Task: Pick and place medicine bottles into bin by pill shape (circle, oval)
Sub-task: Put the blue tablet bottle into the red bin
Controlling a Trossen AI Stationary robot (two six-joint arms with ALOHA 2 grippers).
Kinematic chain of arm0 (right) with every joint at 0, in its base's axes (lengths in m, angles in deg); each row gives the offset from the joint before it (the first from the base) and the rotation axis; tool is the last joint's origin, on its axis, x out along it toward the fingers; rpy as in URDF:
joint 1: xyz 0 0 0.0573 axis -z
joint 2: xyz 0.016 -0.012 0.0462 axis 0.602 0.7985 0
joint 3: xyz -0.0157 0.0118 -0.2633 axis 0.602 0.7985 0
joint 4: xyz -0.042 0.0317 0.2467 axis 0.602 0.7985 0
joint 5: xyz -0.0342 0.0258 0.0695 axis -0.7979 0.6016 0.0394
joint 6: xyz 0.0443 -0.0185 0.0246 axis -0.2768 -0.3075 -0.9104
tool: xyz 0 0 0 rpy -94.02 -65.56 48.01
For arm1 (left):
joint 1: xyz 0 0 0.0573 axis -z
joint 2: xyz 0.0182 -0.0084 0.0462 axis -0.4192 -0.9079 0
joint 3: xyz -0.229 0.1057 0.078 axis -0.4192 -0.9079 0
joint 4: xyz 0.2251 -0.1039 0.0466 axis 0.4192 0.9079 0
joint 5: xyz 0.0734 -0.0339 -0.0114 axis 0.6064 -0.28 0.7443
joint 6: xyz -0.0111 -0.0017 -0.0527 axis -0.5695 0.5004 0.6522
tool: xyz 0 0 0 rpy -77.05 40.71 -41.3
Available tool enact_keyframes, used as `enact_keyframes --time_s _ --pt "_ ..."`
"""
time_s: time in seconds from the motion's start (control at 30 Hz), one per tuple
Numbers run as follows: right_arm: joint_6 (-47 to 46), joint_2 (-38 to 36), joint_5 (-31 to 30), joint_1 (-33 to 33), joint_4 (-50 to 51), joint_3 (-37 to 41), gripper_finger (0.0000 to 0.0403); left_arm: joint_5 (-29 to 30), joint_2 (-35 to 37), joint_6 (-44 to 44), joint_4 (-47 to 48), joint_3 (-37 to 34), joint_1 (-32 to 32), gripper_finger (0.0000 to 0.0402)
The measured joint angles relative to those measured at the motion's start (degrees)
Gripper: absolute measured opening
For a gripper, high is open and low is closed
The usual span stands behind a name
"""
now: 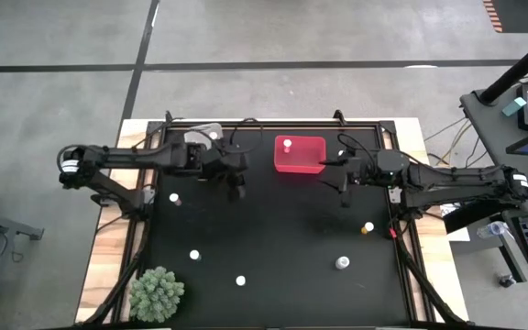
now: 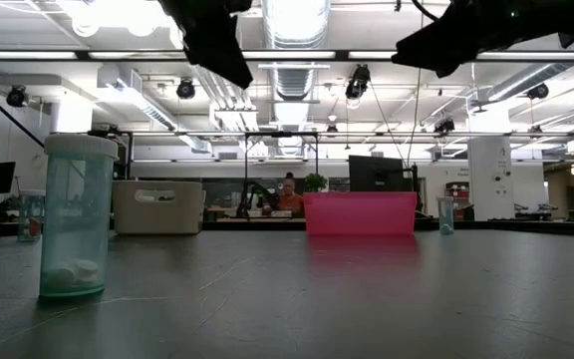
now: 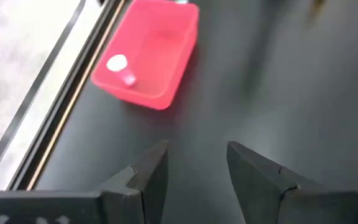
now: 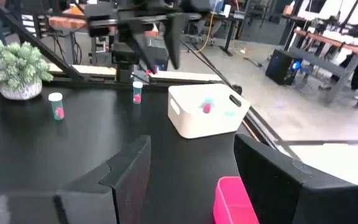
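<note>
The red bin (image 1: 299,165) stands at the table's far middle with one white-capped bottle (image 1: 287,144) inside; the left wrist view (image 3: 118,64) shows that bottle too. The whitish bin (image 4: 207,111) stands left of it, partly under my left arm, with bottles inside. Several bottles stand upright on the black table: (image 1: 174,197), (image 1: 194,255), (image 1: 240,280), (image 1: 342,263), and an amber one (image 1: 368,227). My left gripper (image 3: 197,168) is open and empty above the table, just left of the red bin. My right gripper (image 4: 191,168) is open and empty, just right of the red bin.
A green spiky plant (image 1: 157,293) stands at the table's near left corner. In the low view a pale teal bottle (image 2: 73,214) stands close to the camera. Both arms (image 2: 212,35) (image 2: 466,30) hang above the table. A person sits far behind the table.
</note>
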Motion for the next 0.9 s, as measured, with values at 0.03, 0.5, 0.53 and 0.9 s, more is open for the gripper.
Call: enact_keyframes --time_s 0.03,0.5,0.53,0.9 --pt "-1.1 0.0 0.0 0.0 0.3 -0.3 0.0224 0.0 0.0 -0.5 -0.6 0.0 0.7 0.0147" --pt "-16.7 3.1 0.0 -0.2 1.3 -1.4 0.0224 -0.1 0.0 -7.6 -3.1 -3.1 9.1 0.0147" --pt "-17.6 3.6 0.0 -0.3 1.3 -1.4 0.0224 -0.1 0.0 -8.2 -3.5 -3.5 9.4 0.0147" --pt "-20.8 9.7 0.0 -4.3 1.9 -2.9 0.0224 0.1 3.2 -12.2 -9.8 -9.6 10.3 0.0147"
